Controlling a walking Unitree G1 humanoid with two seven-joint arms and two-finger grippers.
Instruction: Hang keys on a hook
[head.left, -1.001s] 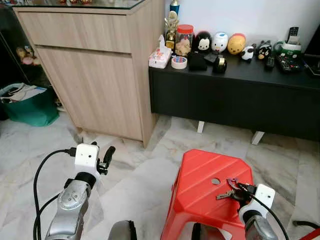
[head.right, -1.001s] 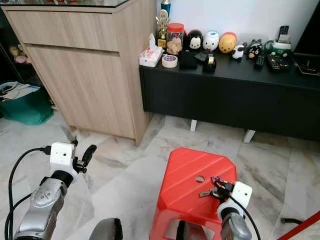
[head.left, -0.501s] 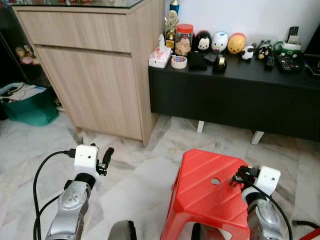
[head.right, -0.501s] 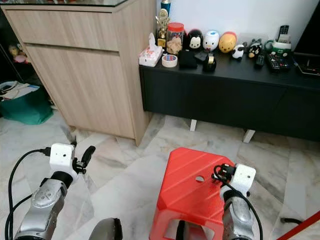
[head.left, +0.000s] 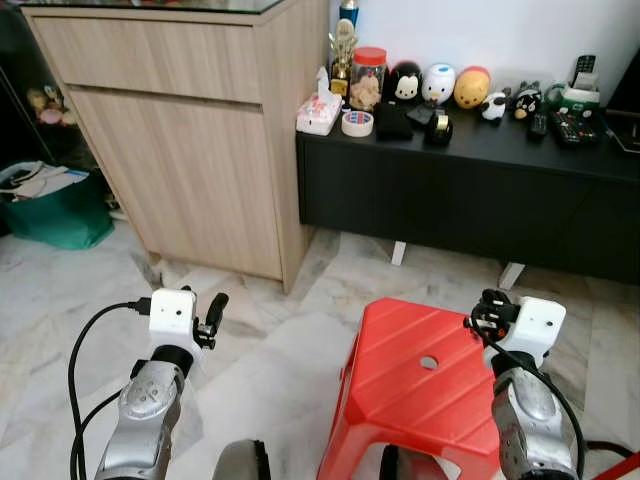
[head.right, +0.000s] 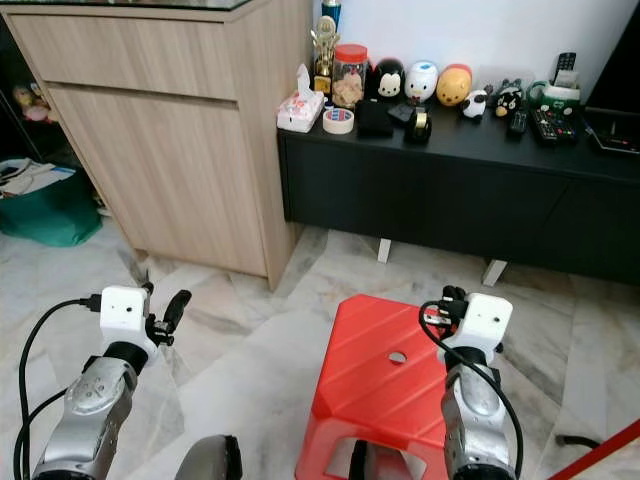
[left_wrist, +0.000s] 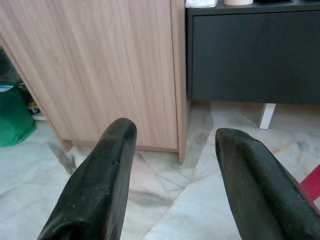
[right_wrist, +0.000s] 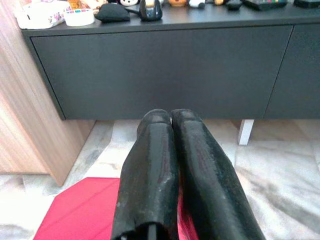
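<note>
Probably the keys, hard, light and loose, are best pinched at their ring; the right hand (head.left: 487, 308), at lower right above the red stool (head.left: 410, 385), is pressed together, and I cannot tell whether it holds them.

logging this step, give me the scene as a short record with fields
right gripper: raised above the red stool, fingers pressed together
keys: cannot make them out now
left gripper: open, holding nothing, above the marble floor
ahead: wooden cabinet, black console with figurines and a tape roll
hook: none seen
</note>
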